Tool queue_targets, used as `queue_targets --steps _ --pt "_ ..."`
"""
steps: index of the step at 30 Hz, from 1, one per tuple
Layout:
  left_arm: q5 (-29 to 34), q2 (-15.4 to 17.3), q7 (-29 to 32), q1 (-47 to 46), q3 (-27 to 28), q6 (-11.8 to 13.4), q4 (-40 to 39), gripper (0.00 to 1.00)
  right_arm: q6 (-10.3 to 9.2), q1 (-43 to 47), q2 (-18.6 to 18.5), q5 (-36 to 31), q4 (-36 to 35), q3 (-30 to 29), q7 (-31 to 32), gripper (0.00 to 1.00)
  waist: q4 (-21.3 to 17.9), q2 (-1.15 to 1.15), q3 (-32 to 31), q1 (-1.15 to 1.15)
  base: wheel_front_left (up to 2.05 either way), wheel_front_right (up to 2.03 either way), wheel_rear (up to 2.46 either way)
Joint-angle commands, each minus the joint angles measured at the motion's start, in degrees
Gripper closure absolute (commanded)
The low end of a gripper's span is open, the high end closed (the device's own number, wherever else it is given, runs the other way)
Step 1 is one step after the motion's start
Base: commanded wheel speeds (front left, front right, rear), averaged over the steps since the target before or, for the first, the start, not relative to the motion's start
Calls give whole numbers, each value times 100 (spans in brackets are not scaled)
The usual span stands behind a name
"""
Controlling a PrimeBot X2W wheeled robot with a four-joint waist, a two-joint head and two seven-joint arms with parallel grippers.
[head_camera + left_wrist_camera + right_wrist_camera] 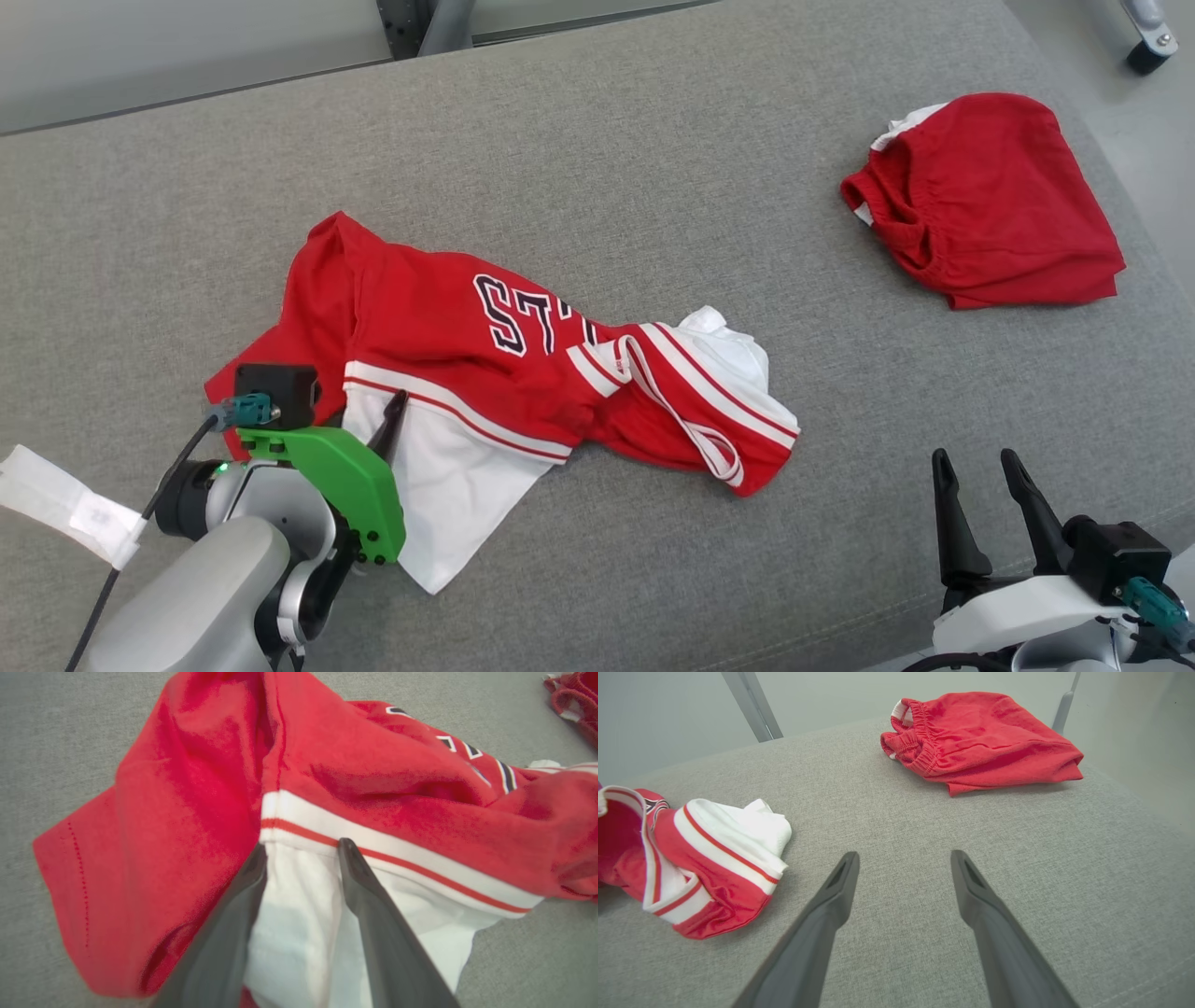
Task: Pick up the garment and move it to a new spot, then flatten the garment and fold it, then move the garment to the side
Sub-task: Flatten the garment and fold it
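The garment [485, 364] is a red and white jersey with dark lettering, lying crumpled in the middle of the grey padded surface [653, 140]. My left gripper [373, 420] rests on its near-left white panel. In the left wrist view the garment [373, 788] lies under that gripper [302, 848], whose fingers stand apart with a ridge of white cloth between them, tips at the red-striped white band. My right gripper [976, 459] is open over bare padding at the lower right [904, 855], a short way right of the garment's striped end [714, 858].
A second red piece with an elastic waistband [990, 205] lies bunched at the far right [980, 737] [574, 700]. A castor wheel [1150, 47] and a metal frame leg [439, 23] stand beyond the far edge. A white tag [65, 504] hangs on my left arm's cable.
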Motion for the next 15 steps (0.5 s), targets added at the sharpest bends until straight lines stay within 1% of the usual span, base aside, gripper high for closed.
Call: queue_targets --steps 1,2,7,11,12,14,15 --pt "-25 4 20 69 -12 -44 -93 95 -7 70 0 0 -5 -21 -8 0 -40 0 19 0 0 0 0" --pt "-24 13 39 96 -29 -57 -166 100 -7 78 1 -2 -3 -35 -8 0 -38 0 17 0 0 0 0" --pt "-12 62 112 118 -94 -50 -550 100 -7 85 11 -11 5 -62 -8 0 12 0 -10 0 0 0 0" --pt "72 133 178 82 -121 55 -999 100 -7 43 15 -22 13 -50 -8 0 82 0 -28 0 0 0 0" --pt "95 128 190 79 -124 96 -1111 96 -7 39 18 -22 15 -47 -8 0 98 0 -34 0 0 0 0" --pt "122 143 215 116 -151 166 -1308 80 -7 39 20 -25 15 -53 -8 0 123 0 -46 0 0 0 0" --pt "126 154 216 142 -149 200 -1382 71 -7 41 22 -28 14 -57 -8 0 134 0 -49 0 0 0 0"
